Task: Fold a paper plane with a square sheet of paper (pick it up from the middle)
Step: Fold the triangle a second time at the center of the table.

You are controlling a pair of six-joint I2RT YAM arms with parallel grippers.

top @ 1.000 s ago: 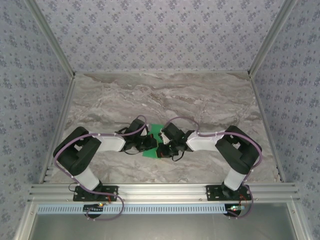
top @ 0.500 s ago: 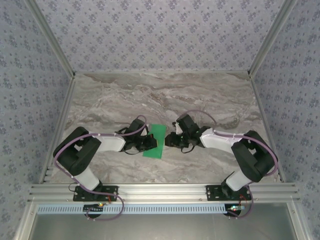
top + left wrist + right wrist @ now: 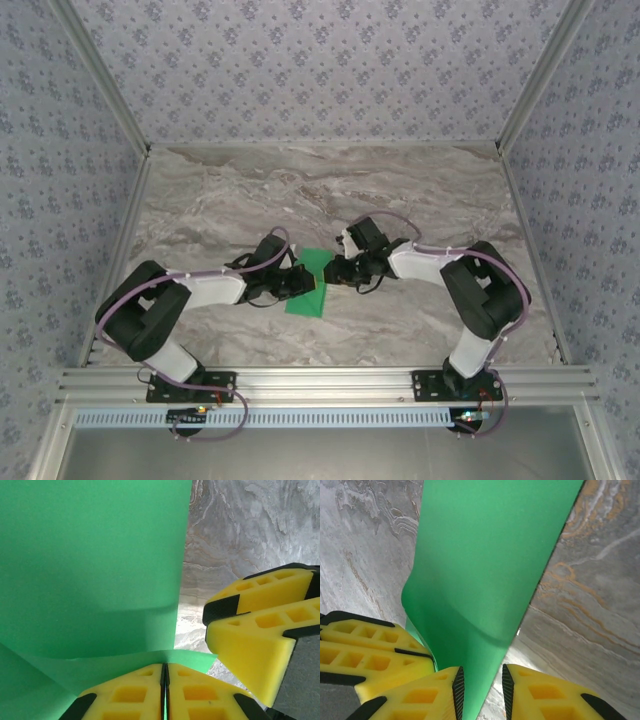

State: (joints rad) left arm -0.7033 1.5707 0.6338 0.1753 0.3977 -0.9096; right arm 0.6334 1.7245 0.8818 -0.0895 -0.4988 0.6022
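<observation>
Sheet of green paper (image 3: 305, 300), folded, on a counter (image 3: 420, 200). Left gripper (image 3: 165, 667) pinches its edge; right gripper (image 3: 480, 680) (jaws narrowly apart) straddles it.

A grey-veined marble tabletop (image 3: 420, 190) lies between floral-patterned walls (image 3: 320, 60), with an aluminium rail (image 3: 330, 380) along its near edge.

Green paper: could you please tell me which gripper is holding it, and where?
The left gripper pinches the green paper at its edge; the right gripper straddles it, open.
</observation>
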